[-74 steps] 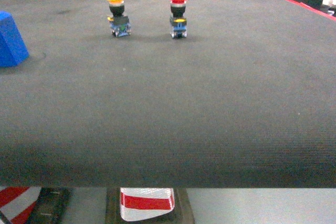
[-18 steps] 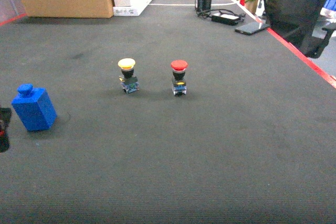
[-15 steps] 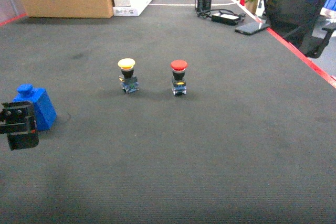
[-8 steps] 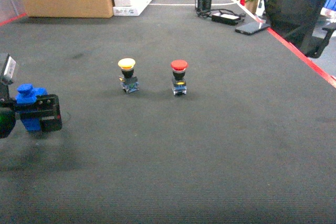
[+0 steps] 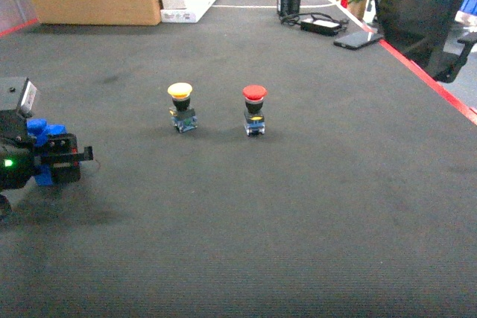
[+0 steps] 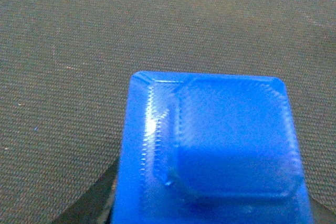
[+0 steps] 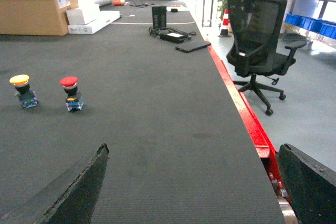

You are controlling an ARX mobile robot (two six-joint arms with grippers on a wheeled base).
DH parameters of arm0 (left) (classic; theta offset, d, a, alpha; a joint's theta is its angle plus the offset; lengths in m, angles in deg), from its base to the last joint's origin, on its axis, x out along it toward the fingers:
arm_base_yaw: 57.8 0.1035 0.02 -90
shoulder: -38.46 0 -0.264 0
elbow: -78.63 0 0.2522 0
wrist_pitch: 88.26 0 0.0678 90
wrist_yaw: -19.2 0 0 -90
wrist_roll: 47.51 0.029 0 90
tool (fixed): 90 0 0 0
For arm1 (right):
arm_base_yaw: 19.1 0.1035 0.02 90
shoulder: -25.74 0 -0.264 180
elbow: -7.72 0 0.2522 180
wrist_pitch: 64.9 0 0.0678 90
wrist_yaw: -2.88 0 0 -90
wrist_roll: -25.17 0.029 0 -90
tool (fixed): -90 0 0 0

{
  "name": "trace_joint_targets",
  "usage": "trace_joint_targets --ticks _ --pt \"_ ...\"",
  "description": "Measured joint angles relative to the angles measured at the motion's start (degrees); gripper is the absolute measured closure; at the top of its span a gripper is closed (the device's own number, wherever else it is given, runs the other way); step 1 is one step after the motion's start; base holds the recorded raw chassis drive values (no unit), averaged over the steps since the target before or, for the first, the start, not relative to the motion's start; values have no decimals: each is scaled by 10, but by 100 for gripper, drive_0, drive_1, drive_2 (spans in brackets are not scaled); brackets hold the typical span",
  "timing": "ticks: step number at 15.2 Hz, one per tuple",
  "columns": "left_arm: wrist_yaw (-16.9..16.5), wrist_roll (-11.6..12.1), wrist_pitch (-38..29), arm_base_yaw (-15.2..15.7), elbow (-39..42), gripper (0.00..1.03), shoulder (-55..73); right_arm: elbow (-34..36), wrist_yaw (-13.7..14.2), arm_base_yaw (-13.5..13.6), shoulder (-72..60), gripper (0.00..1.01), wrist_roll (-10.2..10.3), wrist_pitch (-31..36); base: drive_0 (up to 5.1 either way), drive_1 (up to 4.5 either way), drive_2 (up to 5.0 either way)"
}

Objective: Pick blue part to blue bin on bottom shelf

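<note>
Left gripper (image 5: 56,158) sits low at the tabletop's (image 5: 298,206) left edge, jaws around the blue part (image 6: 210,150) — whether clamped, cannot tell. Right gripper (image 7: 194,182) hangs wide and empty — idle, well clear of both push-buttons (image 5: 180,106).

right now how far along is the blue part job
Early stage. Done: the left hand has reached the blue part at the left of the dark mat. In hand: the part fills the left wrist view, between the fingers; whether they have closed is unclear. Left: lifting it and carrying it to the blue bin on the bottom shelf, neither in view. The right hand is open and idle.
</note>
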Motion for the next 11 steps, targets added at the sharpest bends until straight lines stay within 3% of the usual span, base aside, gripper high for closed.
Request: trace_joint_targets --ticks 1,4,7,9,11 --pt "0 0 -1 0 0 56 0 0 0 0 0 3 0 0 0 0 0" --pt "8 -1 -23 0 27 59 -15 0 0 0 0 3 0 0 0 0 0" --pt "43 -16 -136 -22 222 59 -182 0 0 0 0 3 0 0 0 0 0" --pt "72 -8 -46 -58 345 59 -381 0 0 0 0 3 0 0 0 0 0" --pt "115 -7 117 -106 379 59 -609 0 0 0 0 3 0 0 0 0 0"
